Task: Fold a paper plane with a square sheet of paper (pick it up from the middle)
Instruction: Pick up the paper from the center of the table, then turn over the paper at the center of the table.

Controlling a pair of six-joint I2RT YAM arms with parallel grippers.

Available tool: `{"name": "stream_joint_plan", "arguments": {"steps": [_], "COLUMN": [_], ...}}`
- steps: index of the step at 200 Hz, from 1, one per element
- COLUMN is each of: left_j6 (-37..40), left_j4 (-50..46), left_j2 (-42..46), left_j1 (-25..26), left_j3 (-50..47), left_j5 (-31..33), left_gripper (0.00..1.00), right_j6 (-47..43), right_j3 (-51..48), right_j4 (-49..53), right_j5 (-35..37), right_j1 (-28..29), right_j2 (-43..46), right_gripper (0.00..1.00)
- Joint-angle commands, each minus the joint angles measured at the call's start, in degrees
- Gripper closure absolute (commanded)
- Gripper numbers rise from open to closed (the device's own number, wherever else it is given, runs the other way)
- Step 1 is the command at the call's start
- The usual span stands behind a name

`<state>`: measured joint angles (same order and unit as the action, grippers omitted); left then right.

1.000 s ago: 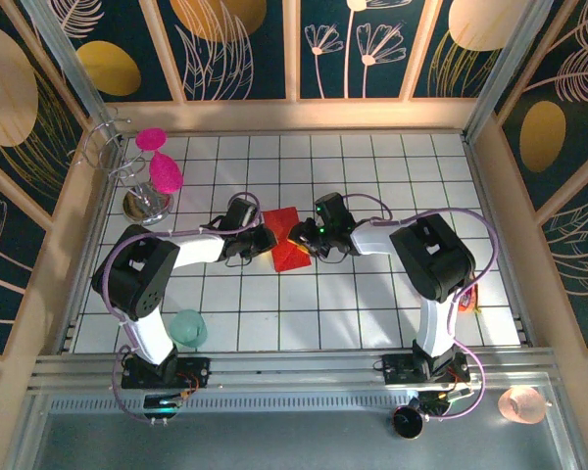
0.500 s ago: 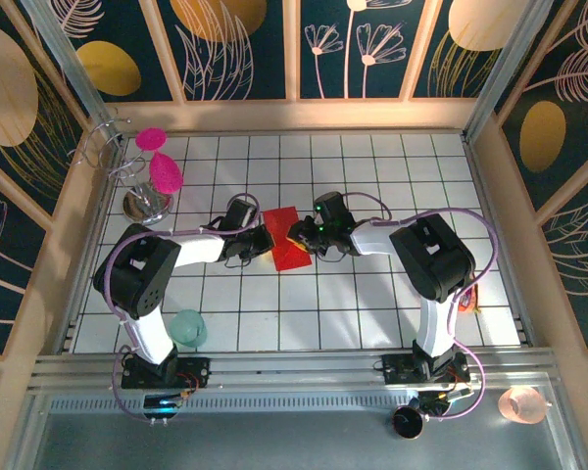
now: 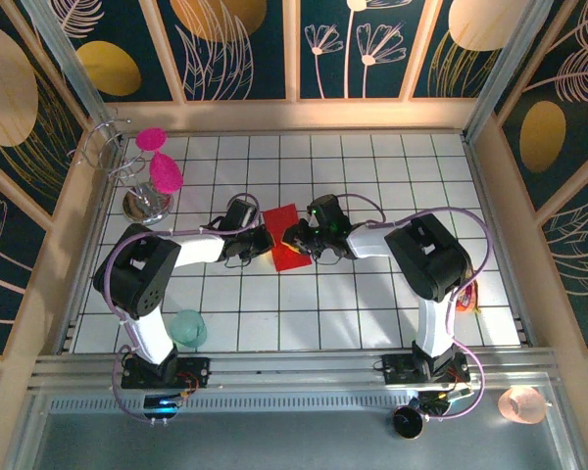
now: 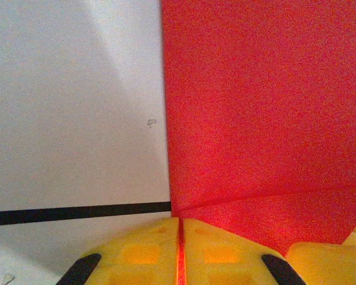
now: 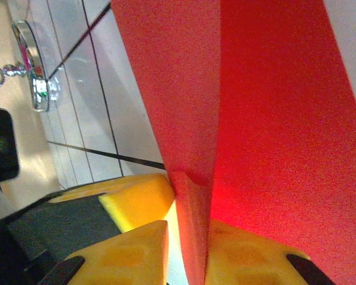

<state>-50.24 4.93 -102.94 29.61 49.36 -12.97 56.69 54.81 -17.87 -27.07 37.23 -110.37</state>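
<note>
Since the earlier frame, the right gripper has edged left against the square sheet of paper, which lies partly folded at frame centre. Both arms reach inward and low, wrists facing each other. Left gripper: pads pinched on the sheet's edge. Right gripper: jaws narrow about a raised fold, one pad touching, a sliver of gap at the other; a firm grip cannot be told. Bare tiled table surrounds the sheet, with the walls well apart. Count: two arms, one sheet, two magenta goblets upper left, one teal cup.
</note>
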Motion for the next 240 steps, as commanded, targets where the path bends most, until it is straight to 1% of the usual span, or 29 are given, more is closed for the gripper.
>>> {"name": "stream_joint_plan", "arguments": {"steps": [1,30,34,45,56,74,90,103,105,116,129,144,157,168,180,206,240], "left_j6": [0.85,-0.03,-0.52,-1.97,-2.94,-4.34,-6.38,-8.56,-8.91,-10.96,-13.56,-17.57,-20.72,-21.78,-21.23,-19.15,-19.53], "left_j4": [0.22,3.41,3.87,5.89,7.4,10.41,14.48,18.44,18.97,22.76,27.7,35.07,40.93,43.76,44.59,42.16,43.54], "left_j2": [1.48,4.37,6.54,9.28,11.74,15.55,18.24,19.4,19.45,19.62,19.08,17.86,16.84,16.3,15.92,15.23,14.43], "left_j1": [-0.75,-1.72,-1.97,-2.39,-2.88,-3.67,-4.26,-4.7,-4.66,-4.65,-4.6,-4.64,-4.64,-4.64,-4.6,-4.4,-4.3], "left_j3": [-0.82,-2.66,-3.29,-4.85,-5.86,-7.44,-8.73,-9.51,-9.58,-9.96,-10.32,-11.1,-11.5,-11.55,-11.38,-10.43,-9.91], "left_j5": [0.26,-1.3,-1.27,-1.33,-1.88,-4.06,-7.4,-10.91,-11.39,-14.34,-17.97,-22.01,-24.1,-25.2,-25.52,-26.85,-28.48], "left_gripper": [0.88,0.87,0.87,0.83,0.78,0.68,0.53,0.44,0.42,0.36,0.32,0.29,0.27,0.26,0.25,0.23,0.26], "right_j6": [-2.24,-4.15,-4.6,-5.69,-6.16,-6.18,-6.23,-5.54,-5.34,-4.05,-2.96,-2.22,-1.33,-0.43,0.91,2.52,2.75], "right_j3": [0.56,0.06,0.12,-0.39,-1.84,-4.13,-5.11,-6.12,-6.23,-6.87,-7.28,-7.42,-7.35,-7.55,-7.9,-7.95,-7.47], "right_j4": [-1.29,-2.52,-2.48,-3.19,-6.0,-10.73,-13.63,-16.4,-16.82,-19.15,-21.12,-22.58,-23.51,-24.77,-26.42,-28.63,-29.24], "right_j5": [-0.24,0.94,1.3,2.09,1.85,0.76,-1.41,-3.57,-4.01,-6.04,-7.98,-9.8,-11.09,-12.13,-13.0,-14.59,-15.97], "right_j1": [0.47,0.25,0.17,-0.38,-1.45,-3.67,-5.43,-5.52,-6.89,-8.49,-9.4,-9.67,-9.66,-9.64,-9.67,-9.65,-9.54], "right_j2": [-1.37,0.38,0.7,2.43,4.59,8.49,11.7,13.97,14.24,15.87,17.22,18.29,18.59,18.57,18.34,17.66,17.1], "right_gripper": [0.82,0.93,0.93,0.98,0.99,1.0,1.0,1.0,1.0,1.0,1.0,1.0,1.0,1.0,1.0,1.0,1.0]}}
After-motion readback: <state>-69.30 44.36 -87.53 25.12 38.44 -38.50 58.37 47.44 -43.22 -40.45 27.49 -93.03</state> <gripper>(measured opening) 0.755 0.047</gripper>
